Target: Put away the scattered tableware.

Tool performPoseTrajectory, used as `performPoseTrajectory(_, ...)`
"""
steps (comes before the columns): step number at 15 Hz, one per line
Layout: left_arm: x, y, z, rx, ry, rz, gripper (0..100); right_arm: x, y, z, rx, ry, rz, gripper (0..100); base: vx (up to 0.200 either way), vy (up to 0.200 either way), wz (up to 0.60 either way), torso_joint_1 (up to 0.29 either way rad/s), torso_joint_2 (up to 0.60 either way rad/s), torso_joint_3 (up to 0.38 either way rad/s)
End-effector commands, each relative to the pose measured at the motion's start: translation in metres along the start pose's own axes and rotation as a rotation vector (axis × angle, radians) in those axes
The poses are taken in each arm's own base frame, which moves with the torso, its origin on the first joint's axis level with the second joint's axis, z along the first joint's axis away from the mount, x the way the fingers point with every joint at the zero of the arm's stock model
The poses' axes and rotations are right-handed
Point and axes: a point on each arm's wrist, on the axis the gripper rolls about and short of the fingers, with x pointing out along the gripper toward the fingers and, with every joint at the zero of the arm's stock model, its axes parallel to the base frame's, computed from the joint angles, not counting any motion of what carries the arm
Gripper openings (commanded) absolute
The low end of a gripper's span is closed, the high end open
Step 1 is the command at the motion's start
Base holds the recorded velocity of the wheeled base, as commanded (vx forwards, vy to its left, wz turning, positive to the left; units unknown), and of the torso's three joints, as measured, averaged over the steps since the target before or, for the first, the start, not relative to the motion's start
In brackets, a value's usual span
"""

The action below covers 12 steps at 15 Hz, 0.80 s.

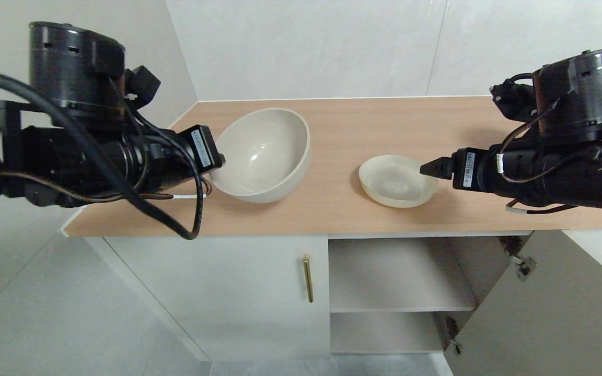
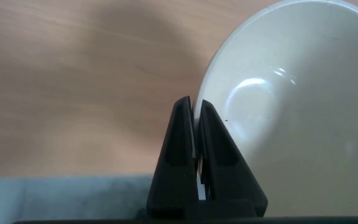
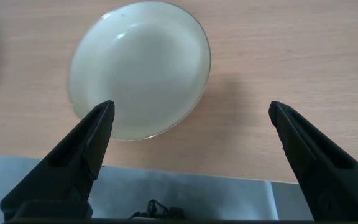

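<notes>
A large cream bowl [image 1: 264, 151] is tipped up on the wooden counter [image 1: 358, 120], its opening turned toward my left arm. My left gripper [image 1: 220, 159] is shut on its near rim; in the left wrist view the fingers [image 2: 196, 109] pinch the rim of the bowl [image 2: 291, 124]. A small shallow cream bowl [image 1: 397, 180] sits flat on the counter to the right. My right gripper [image 1: 429, 168] hovers at its right edge, open. In the right wrist view the small bowl [image 3: 142, 68] lies ahead of the wide-spread gripper [image 3: 190, 109], with nothing between the fingers.
Below the counter the right cabinet compartment [image 1: 395, 277] stands open with bare shelves, its door [image 1: 531, 313] swung out to the right. The left cabinet door with a gold handle [image 1: 307, 278] is closed. White tiled walls run behind and to the left.
</notes>
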Motion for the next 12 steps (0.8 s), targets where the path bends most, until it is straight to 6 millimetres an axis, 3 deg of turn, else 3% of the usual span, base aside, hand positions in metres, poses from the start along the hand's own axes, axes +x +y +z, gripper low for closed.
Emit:
performPoseTrajectory(1,-0.027,0.001,0.005,-0.006,-0.024,-0.06,0,0.015,0.002,-0.008,-0.013,0.024,-0.045,100,0.0,0.0,0.0,0.0,0.0,0.0)
performPoseTrajectory(7,-0.03,0.002,0.002,-0.006,-0.043,-0.104,0,0.056,0.011,-0.02,-0.012,-0.004,-0.113,100,0.0,0.0,0.0,0.0,0.0,0.0)
performPoseTrajectory(11,-0.03,0.002,0.001,-0.006,-0.044,-0.106,0,0.067,0.013,-0.022,0.004,-0.01,-0.134,100,0.0,0.0,0.0,0.0,0.0,0.0)
performPoseTrajectory(12,-0.03,0.002,0.001,-0.006,-0.044,-0.106,0,0.069,0.013,-0.023,0.004,-0.006,-0.135,0,0.0,0.0,0.0,0.0,0.0,0.0)
